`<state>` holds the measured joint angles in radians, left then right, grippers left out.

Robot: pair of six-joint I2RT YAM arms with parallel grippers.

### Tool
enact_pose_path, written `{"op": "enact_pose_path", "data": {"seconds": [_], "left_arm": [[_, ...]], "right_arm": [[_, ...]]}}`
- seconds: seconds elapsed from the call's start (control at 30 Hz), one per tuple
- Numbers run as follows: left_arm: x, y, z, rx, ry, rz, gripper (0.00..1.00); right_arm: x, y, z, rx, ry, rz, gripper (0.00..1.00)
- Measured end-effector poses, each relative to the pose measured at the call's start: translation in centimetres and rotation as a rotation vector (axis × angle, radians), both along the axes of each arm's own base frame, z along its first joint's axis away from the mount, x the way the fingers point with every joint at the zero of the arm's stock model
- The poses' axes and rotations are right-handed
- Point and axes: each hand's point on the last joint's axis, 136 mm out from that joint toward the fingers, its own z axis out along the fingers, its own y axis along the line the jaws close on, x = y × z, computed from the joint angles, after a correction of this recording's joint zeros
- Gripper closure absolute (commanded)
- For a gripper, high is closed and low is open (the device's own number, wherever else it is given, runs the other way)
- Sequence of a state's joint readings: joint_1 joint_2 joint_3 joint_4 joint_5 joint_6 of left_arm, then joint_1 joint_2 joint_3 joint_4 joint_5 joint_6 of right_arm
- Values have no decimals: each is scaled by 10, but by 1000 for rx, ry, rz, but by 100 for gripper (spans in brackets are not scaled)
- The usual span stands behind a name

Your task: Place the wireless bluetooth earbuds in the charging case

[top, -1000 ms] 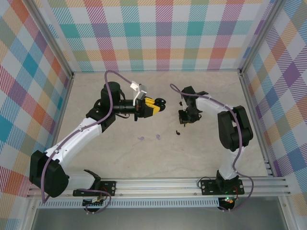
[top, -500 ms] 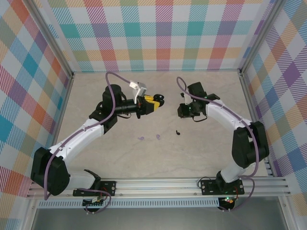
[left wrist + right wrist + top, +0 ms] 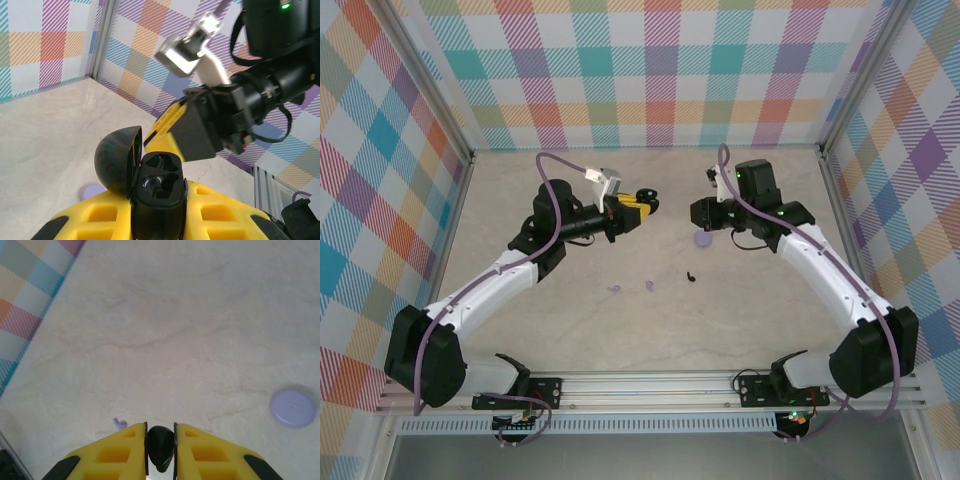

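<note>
Although it looks tiny from overhead, the left gripper (image 3: 640, 203) is clamped on an open black charging case (image 3: 648, 197). The right gripper (image 3: 705, 214) faces it, its load too small to read. A lilac case (image 3: 703, 238) lies just beside it. A loose black earbud (image 3: 691, 276) and two lilac earbuds (image 3: 614, 288) lie apart on the table (image 3: 570, 330).

From the left wrist, yellow fingers hide the case's lower body, and its dark wells are hard to read.

From the right wrist, the jaws are closed on a pinched black earbud (image 3: 160, 444), partly hidden.
</note>
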<state>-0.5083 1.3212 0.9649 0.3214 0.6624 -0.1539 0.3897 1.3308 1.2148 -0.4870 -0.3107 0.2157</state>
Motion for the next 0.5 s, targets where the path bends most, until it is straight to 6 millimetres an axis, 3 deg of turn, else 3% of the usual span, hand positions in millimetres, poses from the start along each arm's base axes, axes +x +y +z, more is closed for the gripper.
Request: {"op": "enact_pose_path", "data": {"seconds": [0.23, 0.5], "left_arm": [[2, -5, -4, -17, 28, -23, 90], [-11, -11, 1, -37, 20, -104, 90]], "right_arm": [[-20, 8, 59, 105, -148, 93, 82], [-40, 19, 112, 202, -266, 189, 81]]}}
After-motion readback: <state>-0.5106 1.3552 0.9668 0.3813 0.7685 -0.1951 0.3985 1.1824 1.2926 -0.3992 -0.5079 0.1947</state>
